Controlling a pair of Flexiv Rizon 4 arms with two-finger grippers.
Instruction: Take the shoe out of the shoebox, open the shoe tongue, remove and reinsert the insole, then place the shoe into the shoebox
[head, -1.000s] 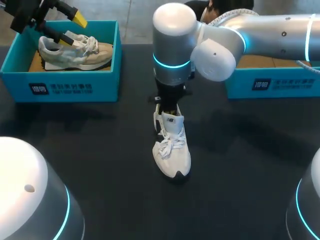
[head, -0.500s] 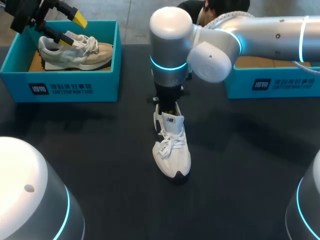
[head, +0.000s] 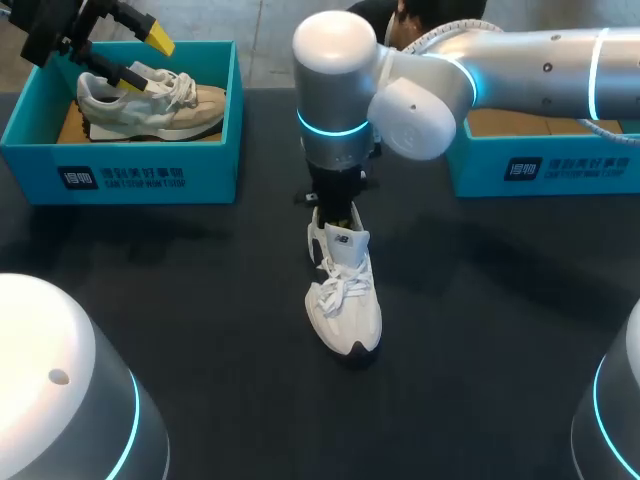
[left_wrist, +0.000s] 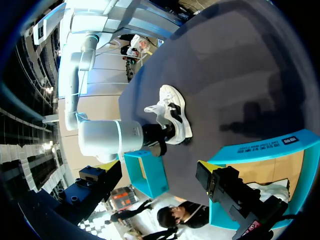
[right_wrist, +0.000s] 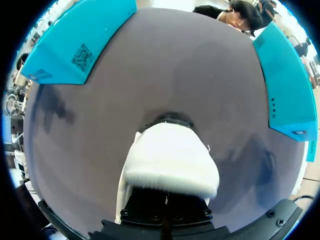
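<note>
Shifted slightly leftward up at the wrist, yet kept the right gripper (head: 335, 207) down at the white shoe (head: 345, 300) mouth, hold impossible to tell, shoe unmoved, suggesting inside work unfinished.

A single table (head: 200, 300) is shown, topped with a dark, matte, plain surface that fills most of the head view. Its far edge (head: 270, 89) is seen as a straight line running across that view. The surface is evenly lit, and only a dull sheen is given back. Soft, blurred shadows (head: 470, 270) are cast on it right of the middle and towards the far left corner. Fainter dark patches are seen on it in both wrist views.
</note>
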